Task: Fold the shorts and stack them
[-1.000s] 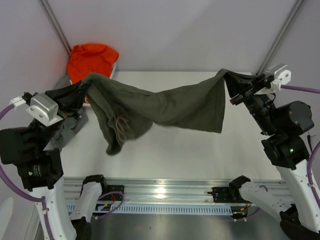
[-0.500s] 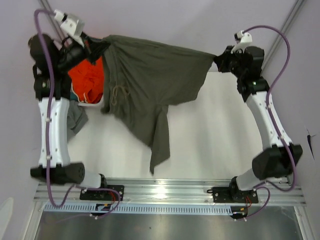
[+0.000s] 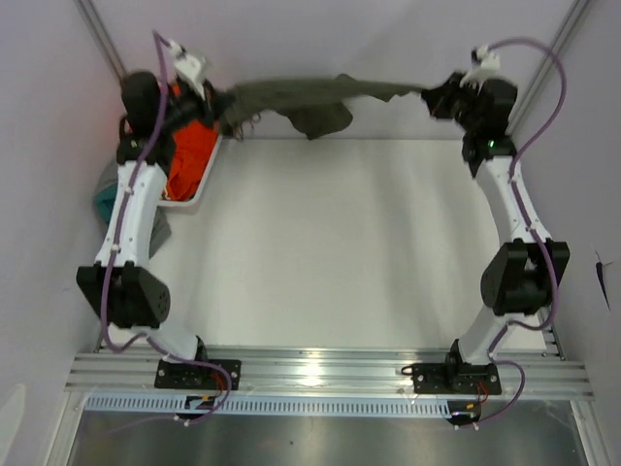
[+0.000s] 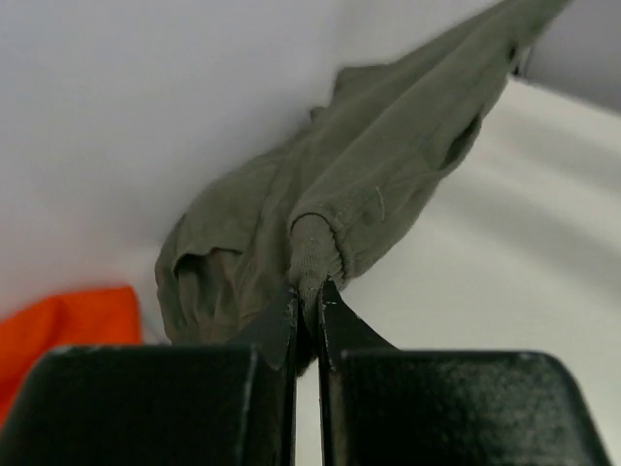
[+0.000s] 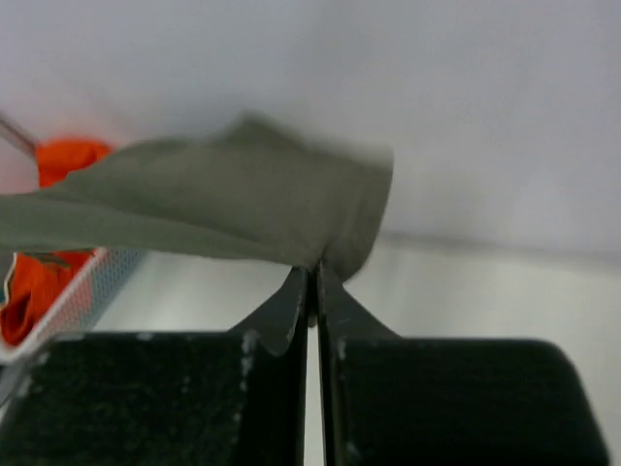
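Cloth, soft and light, is what I am holding: the olive shorts (image 3: pixel 309 97) hang in the air between my two grippers at 12 o'clock, just over the far edge of the table (image 3: pixel 340 252) and not touching it. The fingers of my left gripper (image 4: pixel 309 296) are pressed together on a thick ribbed hem. My right gripper (image 5: pixel 312 277) pinches a thin corner of the same shorts.

The shorts have no stiffness of their own. They are pulled into a rope between my grips, with a loose bunch drooping near the middle. I judge the thick hem a safe hold, while the thin corner on my right could slip out if I pull harder. For folding, the outer corners of the waistband or the leg hems are the places to grip, so the shorts spread flat when lowered.

The table is white and smooth, and I expect cloth to slide on it easily. Room is tight, with walls close at 12, 3 and 9 o'clock. A white basket (image 3: pixel 189 201) with an orange garment (image 3: pixel 192 155) sits at 10 o'clock, just beside my left arm. A teal garment (image 3: pixel 103 204) and a grey cloth (image 3: pixel 158 233) lie at 9 o'clock
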You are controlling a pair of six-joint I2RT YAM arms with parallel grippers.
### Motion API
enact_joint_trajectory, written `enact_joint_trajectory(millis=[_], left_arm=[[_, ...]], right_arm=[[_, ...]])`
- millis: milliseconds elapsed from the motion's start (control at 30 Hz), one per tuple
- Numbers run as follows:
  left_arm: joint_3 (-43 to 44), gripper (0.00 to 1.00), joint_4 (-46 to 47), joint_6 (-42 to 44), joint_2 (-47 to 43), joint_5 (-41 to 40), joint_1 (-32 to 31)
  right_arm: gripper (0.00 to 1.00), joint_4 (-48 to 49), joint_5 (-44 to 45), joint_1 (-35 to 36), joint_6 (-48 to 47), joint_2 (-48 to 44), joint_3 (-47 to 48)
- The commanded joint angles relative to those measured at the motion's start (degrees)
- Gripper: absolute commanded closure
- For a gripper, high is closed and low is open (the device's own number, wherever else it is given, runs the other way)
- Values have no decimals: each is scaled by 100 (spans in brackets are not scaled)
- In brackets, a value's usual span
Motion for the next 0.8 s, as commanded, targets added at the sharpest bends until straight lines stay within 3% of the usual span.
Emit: enact_joint_trajectory(millis=[0,33,100,167,333,467,667,767], left_arm=[[-2483,99,1232,1216,-1095,60,-550],[-2954,99,1497,1367,-1593,23,-657],[-4481,99,1745,1779,-2071,5,-954],[-5344,99,1563,2097,-2660,58,-1193],[-5842,99,324,2441,-3382,619,-1851],[-6035,99,-414,2423,-3759,761,-2283],[-6509,99,-477,1949,-3726,752,-2828],[-6772,99,-399,1721,-3690,788,-3065]], right_arm=[[100,1692,345,-82,369,-595,-2431],[100,2454,557,-73,430,-727,-2976],[100,2969,961,-82,397,-1017,-4239],[100,3602,1480,-82,126,-1141,-4903],[100,4455,2393,-82,-438,-1685,-6389],[100,4483,3114,-82,-913,-2195,-6997],[100,4772,4187,-82,-1195,-2837,-7832],[100,4870,4224,-266,-1335,-2978,-7956]])
